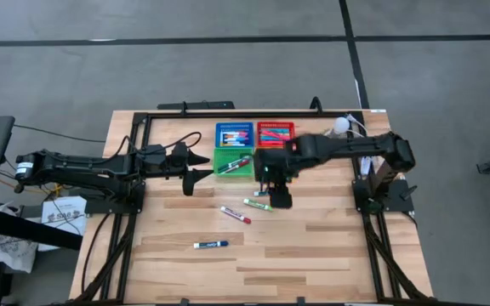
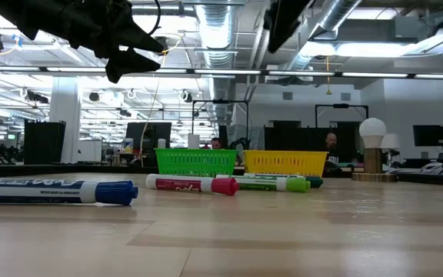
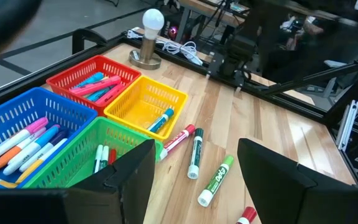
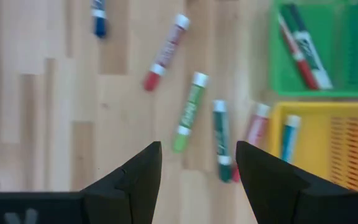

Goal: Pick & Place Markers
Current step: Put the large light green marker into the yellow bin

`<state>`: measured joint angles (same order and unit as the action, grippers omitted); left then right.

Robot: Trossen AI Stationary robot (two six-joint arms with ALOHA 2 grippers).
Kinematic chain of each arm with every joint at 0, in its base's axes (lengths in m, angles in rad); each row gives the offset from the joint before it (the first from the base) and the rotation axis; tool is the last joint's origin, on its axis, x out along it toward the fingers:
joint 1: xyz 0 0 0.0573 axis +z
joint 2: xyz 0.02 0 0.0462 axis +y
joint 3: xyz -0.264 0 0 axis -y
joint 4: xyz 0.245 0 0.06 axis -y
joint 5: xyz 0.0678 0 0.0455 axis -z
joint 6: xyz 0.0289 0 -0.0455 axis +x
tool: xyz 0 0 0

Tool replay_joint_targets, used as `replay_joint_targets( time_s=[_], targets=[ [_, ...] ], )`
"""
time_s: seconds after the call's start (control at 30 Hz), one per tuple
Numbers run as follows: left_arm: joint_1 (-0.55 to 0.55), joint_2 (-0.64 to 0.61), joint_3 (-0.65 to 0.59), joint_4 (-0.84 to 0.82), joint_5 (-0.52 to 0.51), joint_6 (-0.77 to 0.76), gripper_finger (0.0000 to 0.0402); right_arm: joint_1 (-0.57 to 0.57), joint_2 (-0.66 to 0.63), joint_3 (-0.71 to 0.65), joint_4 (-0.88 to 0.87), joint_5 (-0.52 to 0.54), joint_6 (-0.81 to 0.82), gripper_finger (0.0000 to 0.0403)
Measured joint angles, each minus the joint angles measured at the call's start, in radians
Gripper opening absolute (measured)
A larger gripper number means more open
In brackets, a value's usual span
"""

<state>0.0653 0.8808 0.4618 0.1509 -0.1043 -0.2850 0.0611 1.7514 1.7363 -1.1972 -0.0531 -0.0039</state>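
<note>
Wooden table (image 1: 313,255) first: we should drop the right gripper (image 4: 197,177) straight over the light green marker (image 4: 189,112), fingers across its barrel, clear of the dark green marker (image 4: 221,140) beside it. Both grippers hover open, empty; the left gripper (image 3: 194,174) waits by the green basket (image 3: 79,155).

From overhead you can't see the yellow basket (image 1: 272,161): the right arm covers nearly all of it, plus the markers beside it. At table height the blue marker (image 2: 56,191) runs off the left edge, and both grippers are cut off at the top, finger tips still showing. The labels on the markers (image 1: 235,214) are too small to read from overhead. In the right wrist cam the near blue marker (image 4: 99,18) is cropped, everything's soft. People in the far room are too small to make out.
</note>
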Motion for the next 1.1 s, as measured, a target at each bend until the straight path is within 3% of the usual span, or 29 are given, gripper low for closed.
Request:
replay_joint_targets(
  time_s=[0.23,0.5,1.1],
  targets=[
    [0.000,0.000,0.000,0.000,0.000,0.000,0.0227,0.093,0.024,0.002,0.097,0.002,0.112,0.0196],
    [0.000,0.003,0.000,0.000,0.000,-0.004,0.0227,0.084,0.092,0.002,0.164,0.007,0.220,0.0194],
    [-0.004,0.038,0.000,-0.005,0.001,-0.003,0.0227,0.046,0.359,-0.007,0.149,0.056,0.208,0.0189]
  ],
)
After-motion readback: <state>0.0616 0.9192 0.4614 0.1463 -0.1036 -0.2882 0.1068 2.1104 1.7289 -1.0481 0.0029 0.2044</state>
